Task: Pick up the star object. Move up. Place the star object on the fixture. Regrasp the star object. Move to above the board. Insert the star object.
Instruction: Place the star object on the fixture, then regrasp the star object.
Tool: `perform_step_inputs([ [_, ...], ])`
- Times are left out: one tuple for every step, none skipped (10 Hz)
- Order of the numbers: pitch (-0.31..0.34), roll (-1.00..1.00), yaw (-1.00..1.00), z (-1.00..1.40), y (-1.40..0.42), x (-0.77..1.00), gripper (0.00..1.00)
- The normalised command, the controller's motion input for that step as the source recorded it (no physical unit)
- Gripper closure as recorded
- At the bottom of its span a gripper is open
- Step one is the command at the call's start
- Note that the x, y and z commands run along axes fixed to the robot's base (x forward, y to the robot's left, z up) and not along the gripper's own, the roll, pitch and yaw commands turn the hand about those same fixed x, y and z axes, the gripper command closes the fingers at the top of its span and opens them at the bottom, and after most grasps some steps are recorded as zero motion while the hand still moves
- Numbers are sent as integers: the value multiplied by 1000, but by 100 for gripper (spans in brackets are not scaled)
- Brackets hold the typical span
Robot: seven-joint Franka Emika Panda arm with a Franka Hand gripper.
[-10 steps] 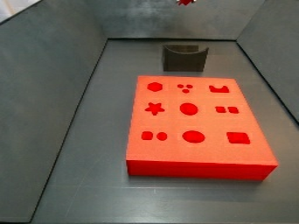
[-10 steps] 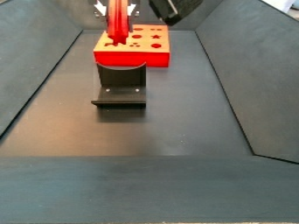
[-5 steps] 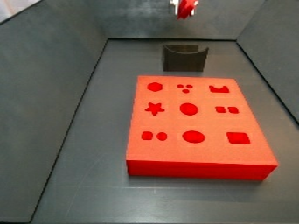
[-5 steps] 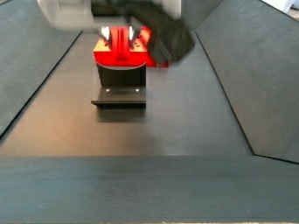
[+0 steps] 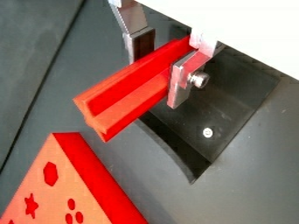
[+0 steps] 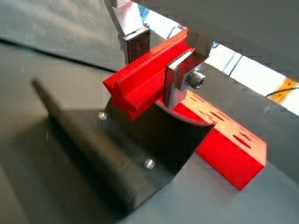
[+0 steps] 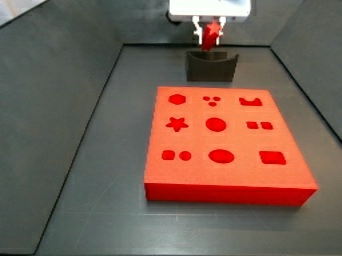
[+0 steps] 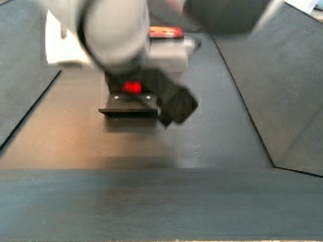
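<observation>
We've got the gripper [image 5: 158, 54] clamped on the star object [image 5: 131, 90], just above the fixture [image 7: 211, 67]. Placing step; next we lower & seat it, then let go.

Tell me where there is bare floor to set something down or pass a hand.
Bare floor runs between the board and each side wall, and in front of it. It is crowded at the fixture, where the gripper hangs holding the star object.
</observation>
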Motion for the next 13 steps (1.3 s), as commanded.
perform_step_inputs([
  [29, -345, -116, -1000, 120, 178, 100],
  [25, -247, -106, -1000, 115, 184, 100],
  [21, -201, -99, -898, 108, 164, 100],
  [16, -185, -96, -715, 93, 132, 100],
  [6, -150, -89, -582, 114, 108, 100],
  [4, -143, -78, -579, 110, 81, 100],
  [0, 0, 0, 0, 0, 0, 0],
  [-24, 12, 48, 1000, 0, 0, 0],
  [-24, 18, 51, 1000, 4, -4, 0],
  [-1, 33, 55, 1000, 3, -28, 0],
  [17, 44, 52, 1000, -4, -34, 0],
  [44, 48, 48, 1000, -2, -37, 0],
  [69, 45, 40, 940, 1, -36, 0],
])
